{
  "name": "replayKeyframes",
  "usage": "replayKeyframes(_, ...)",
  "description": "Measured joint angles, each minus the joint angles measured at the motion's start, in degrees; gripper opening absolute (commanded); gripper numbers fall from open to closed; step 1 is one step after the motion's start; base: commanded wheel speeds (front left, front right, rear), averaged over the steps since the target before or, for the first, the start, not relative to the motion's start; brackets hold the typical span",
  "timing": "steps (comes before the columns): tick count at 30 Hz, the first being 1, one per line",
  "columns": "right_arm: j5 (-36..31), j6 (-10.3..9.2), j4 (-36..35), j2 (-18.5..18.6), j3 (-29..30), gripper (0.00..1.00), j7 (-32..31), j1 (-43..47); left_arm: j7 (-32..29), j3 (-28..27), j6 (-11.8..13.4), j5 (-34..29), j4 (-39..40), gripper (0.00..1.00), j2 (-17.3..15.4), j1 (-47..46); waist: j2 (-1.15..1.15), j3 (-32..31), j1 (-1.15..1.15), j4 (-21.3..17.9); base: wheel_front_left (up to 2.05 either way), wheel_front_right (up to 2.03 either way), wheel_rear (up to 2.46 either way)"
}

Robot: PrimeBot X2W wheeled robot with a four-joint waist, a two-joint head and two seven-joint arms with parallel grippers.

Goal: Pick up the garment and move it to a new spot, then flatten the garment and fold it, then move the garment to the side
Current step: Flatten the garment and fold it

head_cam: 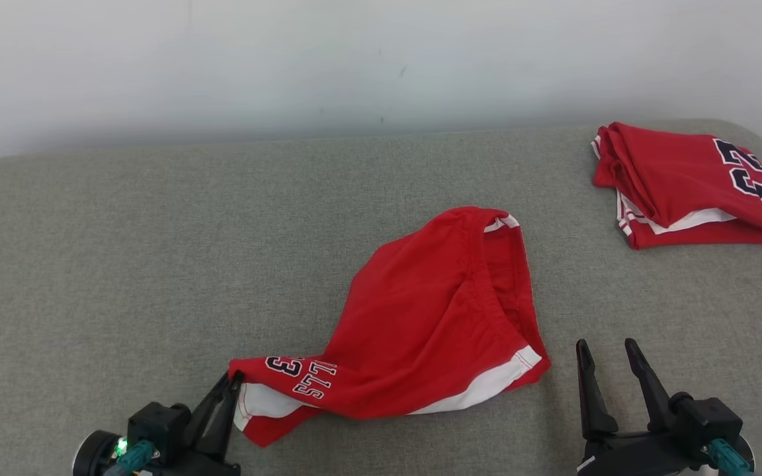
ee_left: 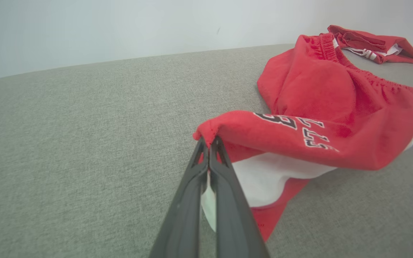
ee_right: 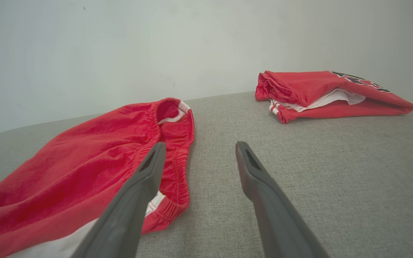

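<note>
The garment is bright red soft fabric with white panels and dark printed lettering, lying rumpled on the grey surface from the middle toward the lower left. My left gripper is shut on its lower-left corner, which is lifted a little; in the left wrist view the garment bunches at the gripper, with white cloth between the fingers. My right gripper stands open just right of the garment's white-trimmed edge, apart from it. From the right wrist, the garment lies left of the open gripper.
A second red garment, folded, with dark numerals, lies at the far right of the grey fabric surface; it also shows as a folded stack ahead of my right gripper. A pale wall runs behind.
</note>
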State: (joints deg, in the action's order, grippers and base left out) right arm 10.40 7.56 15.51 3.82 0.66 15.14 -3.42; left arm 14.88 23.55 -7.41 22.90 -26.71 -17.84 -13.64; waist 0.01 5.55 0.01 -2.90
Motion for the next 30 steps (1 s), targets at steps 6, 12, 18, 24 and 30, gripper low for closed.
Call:
replayKeyframes(6,0.03,0.0,0.49,-0.07,-0.19,1.0,0.0,0.75,0.01,-2.24,-0.01,0.46,0.26,1.0,1.58,2.19,0.0,-0.94,0.0,1.05,0.0,0.0,0.0)
replayKeyframes(12,0.26,0.0,0.86,1.44,-2.56,1.0,0.0,1.37,0.04,-4.03,-0.01,0.88,2.1,1.0,3.2,7.0,0.0,-2.07,0.0,2.64,0.0,0.0,0.0)
replayKeyframes(18,0.82,0.0,2.57,4.83,-6.46,1.0,0.0,2.25,0.09,-2.64,-0.09,0.86,3.28,1.0,3.77,11.05,0.0,-2.67,0.0,3.76,0.0,0.0,0.0)
replayKeyframes(24,1.15,0.0,5.52,8.81,-8.94,1.0,0.01,1.02,0.09,-1.02,-0.09,1.11,2.7,1.0,3.88,11.62,0.0,-2.45,0.0,4.17,0.0,0.0,0.0)
replayKeyframes(30,2.5,0.0,11.88,12.34,-14.77,1.0,0.0,-4.11,0.09,1.72,-0.09,2.37,0.33,1.0,3.42,8.62,-0.01,-1.64,0.0,4.32,0.0,0.0,0.0)
